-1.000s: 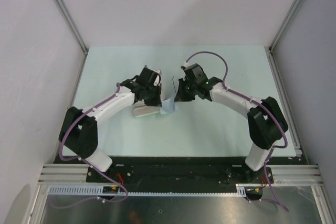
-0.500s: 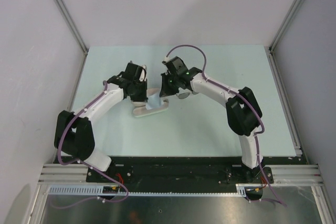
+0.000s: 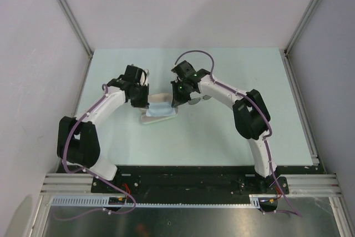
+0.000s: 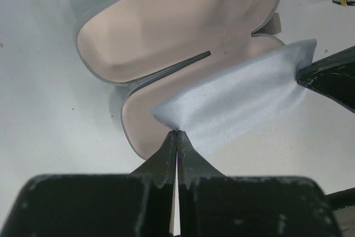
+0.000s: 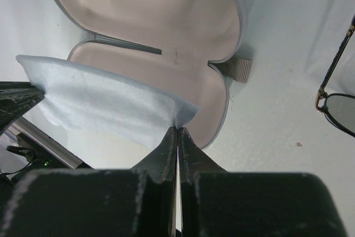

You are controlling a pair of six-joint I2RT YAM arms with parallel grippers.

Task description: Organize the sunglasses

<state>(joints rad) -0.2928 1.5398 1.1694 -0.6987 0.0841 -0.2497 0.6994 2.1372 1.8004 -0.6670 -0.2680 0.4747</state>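
Observation:
The light-blue cloth (image 4: pixel 238 104) hangs stretched between both grippers above the open beige case (image 4: pixel 183 31). My left gripper (image 4: pixel 177 132) is shut on one corner of the cloth. My right gripper (image 5: pixel 177 129) is shut on the opposite corner of the cloth (image 5: pixel 105 101), over the case (image 5: pixel 150 20). The sunglasses (image 5: pixel 335 104) lie on the table to the right of the case, only partly in the right wrist view. From above, the cloth (image 3: pixel 161 108) covers the middle of the case (image 3: pixel 158 117), and the sunglasses (image 3: pixel 198 100) are mostly visible beside the right gripper.
The case's lid lies flat open, hinged by a small grey strap (image 5: pixel 236 69). The pale table (image 3: pixel 238 131) is bounded by grey walls and metal rails at the left and right.
Both grippers have moved left with the cloth. The left gripper drew further left, so the cloth is pulled out flat between them.

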